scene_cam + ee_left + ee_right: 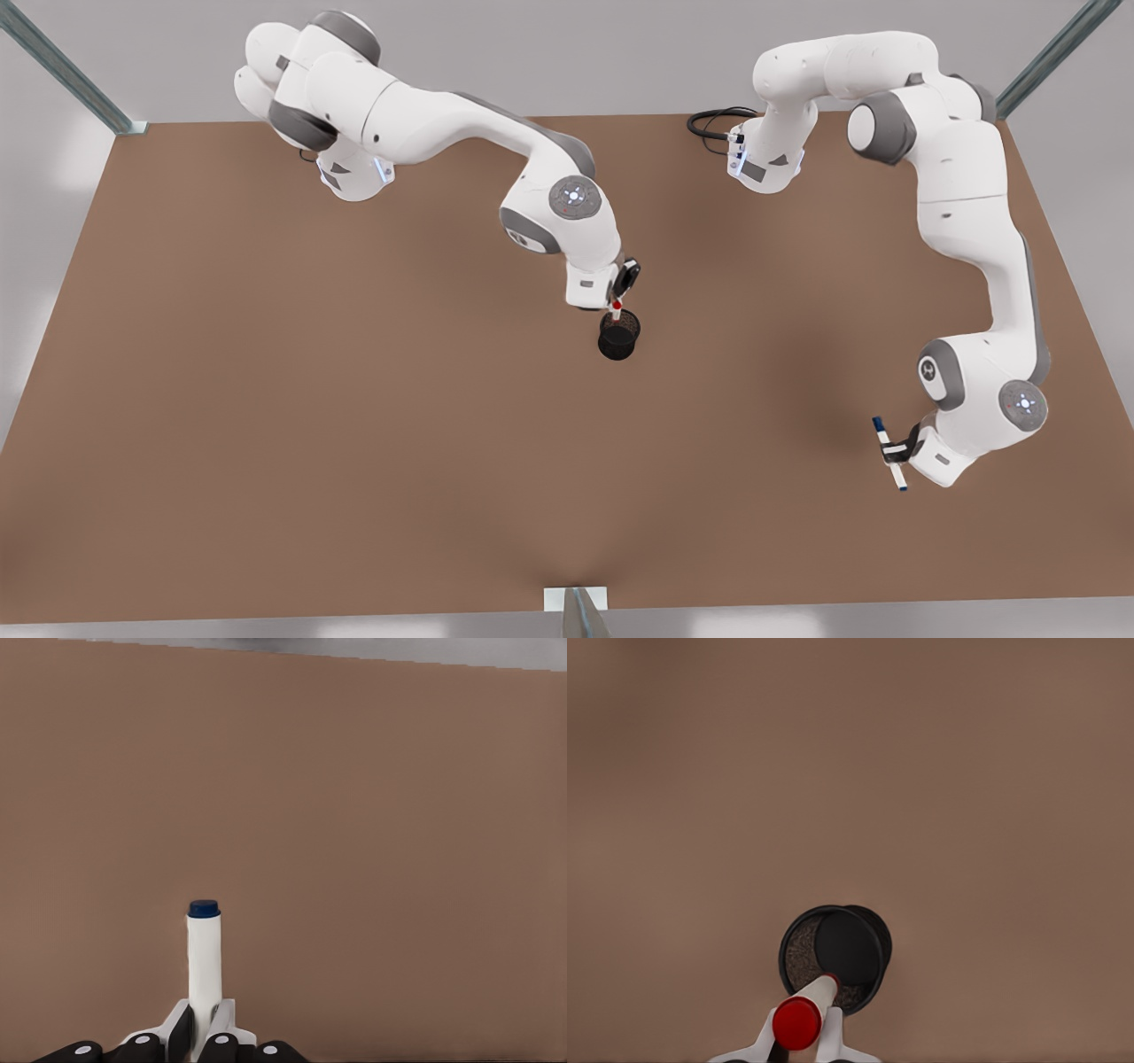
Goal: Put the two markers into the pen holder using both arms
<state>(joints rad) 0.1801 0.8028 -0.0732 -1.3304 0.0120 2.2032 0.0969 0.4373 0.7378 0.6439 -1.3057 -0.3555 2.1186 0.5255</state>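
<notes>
Starting at the front view's left: the arm there reaches toward table centre, its right gripper [619, 295] clamped on the red-capped marker [617, 307], which hangs above the pen holder [618, 334]. The right wrist view shows the fingers [831, 1032] pinching that marker [804, 1013], red end toward the camera, far end over the holder's open mouth [835, 958]; whether the tip has passed the rim cannot be told. Holder stands upright on the brown table [354, 443]. Well apart, at the front view's right, the left gripper [897, 452] grips the blue-capped marker [889, 453] at mid-barrel, tilted, above the table. The left wrist view shows the fingers [182, 1029] closed on the white barrel [205, 970], blue end away.
</notes>
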